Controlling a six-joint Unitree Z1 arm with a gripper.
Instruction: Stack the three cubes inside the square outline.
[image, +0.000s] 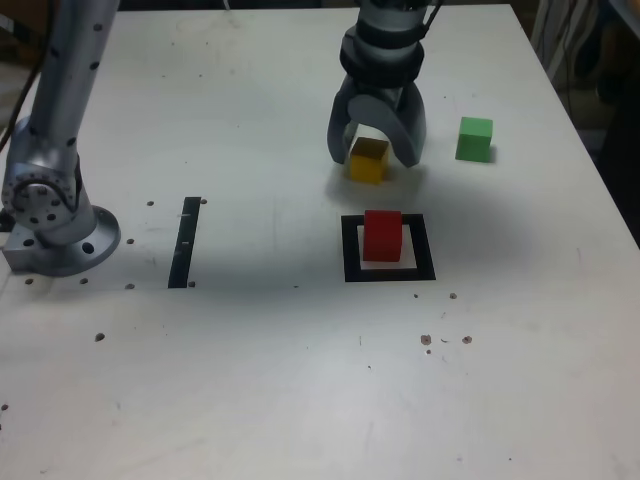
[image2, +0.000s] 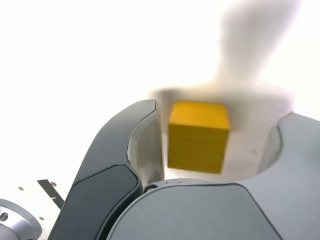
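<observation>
Yellow cube (image: 367, 159) sits on the white table (image: 250, 380) between the two dark jaws of the gripper (image: 377, 150), which straddle it from above; in the wrist view a gap shows on each side of the cube, so it is not gripped. Beyond the jaws toward the camera in the exterior view, the red cube (image: 382, 235) stands inside the square outline (image: 349, 250). Off to the exterior view's right of the jaws, well apart, rests the green cube (image: 474, 138).
</observation>
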